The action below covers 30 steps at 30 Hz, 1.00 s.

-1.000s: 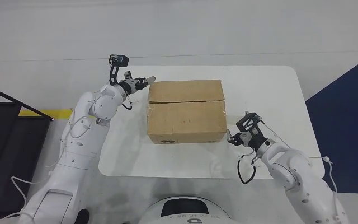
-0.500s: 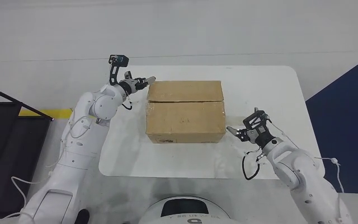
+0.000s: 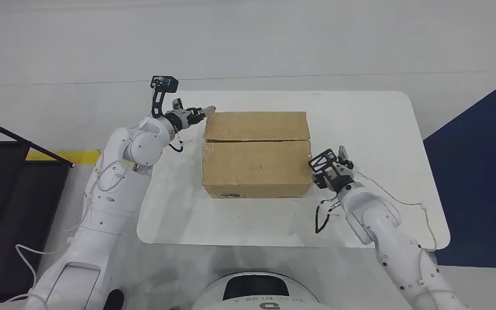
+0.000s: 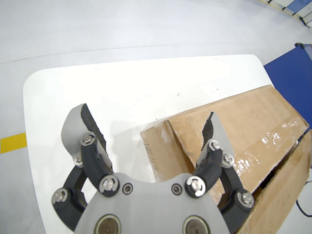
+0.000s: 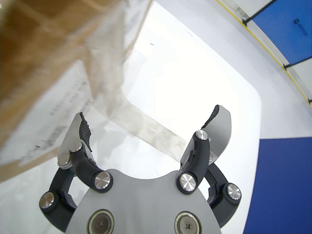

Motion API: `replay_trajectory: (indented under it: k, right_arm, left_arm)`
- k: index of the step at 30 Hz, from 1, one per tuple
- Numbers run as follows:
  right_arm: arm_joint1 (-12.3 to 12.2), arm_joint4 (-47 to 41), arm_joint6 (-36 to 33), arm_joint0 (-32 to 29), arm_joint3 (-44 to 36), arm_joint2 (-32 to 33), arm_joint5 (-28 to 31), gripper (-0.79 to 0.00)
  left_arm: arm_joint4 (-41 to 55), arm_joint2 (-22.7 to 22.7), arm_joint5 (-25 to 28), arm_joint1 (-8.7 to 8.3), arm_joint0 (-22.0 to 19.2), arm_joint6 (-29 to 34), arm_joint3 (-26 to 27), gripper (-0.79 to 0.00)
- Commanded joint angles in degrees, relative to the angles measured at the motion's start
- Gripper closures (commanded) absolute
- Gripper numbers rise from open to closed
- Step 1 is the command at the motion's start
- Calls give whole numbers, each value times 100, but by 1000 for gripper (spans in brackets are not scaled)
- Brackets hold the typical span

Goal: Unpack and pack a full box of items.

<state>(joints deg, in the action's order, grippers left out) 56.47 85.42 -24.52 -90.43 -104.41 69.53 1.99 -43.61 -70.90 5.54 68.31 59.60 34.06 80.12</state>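
Item: brown rectangular cardboard box (image 3: 257, 155), flaps shut, on white counter (image 3: 372, 124), between wide-open left jaws at its corner and wide-open right jaws at its end. I'd hook the flap edge squarely.

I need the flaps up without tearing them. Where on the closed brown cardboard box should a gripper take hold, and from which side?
Probably a top flap's free edge, at the seam running lengthwise across the brown cardboard box. Come in from a short end: the left wrist view shows a dark gap there between the flaps, room for one finger.
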Motion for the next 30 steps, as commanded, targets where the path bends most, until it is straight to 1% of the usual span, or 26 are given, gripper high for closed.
replay_trajectory:
  k: [1, 3, 7, 13, 18, 22, 26, 30]
  right_arm:
    - [68, 92, -72, 311, 266, -246, -113, -785]
    - [137, 78, -86, 552, 453, -434, -219, -785]
    - [231, -208, 73, 915, 812, -522, -279, -785]
    - [317, -462, 440, 1120, 1060, -462, -537, -785]
    - [404, -968, 928, 1217, 1217, -281, -993, -785]
    - [433, -1356, 1469, 1044, 1051, -65, -1155, -785]
    - [437, -1551, 2054, 604, 710, 224, -1364, -785]
    - [429, -1573, 2250, 248, 405, 453, -1429, -785]
  left_arm:
    - [0, 0, 0, 0, 0, 0, 0, -785]
    - [0, 0, 0, 0, 0, 0, 0, -785]
    - [0, 0, 0, 0, 0, 0, 0, -785]
    - [0, 0, 0, 0, 0, 0, 0, -785]
    - [0, 0, 0, 0, 0, 0, 0, -785]
    - [0, 0, 0, 0, 0, 0, 0, -785]
    - [0, 0, 0, 0, 0, 0, 0, -785]
    - [0, 0, 0, 0, 0, 0, 0, -785]
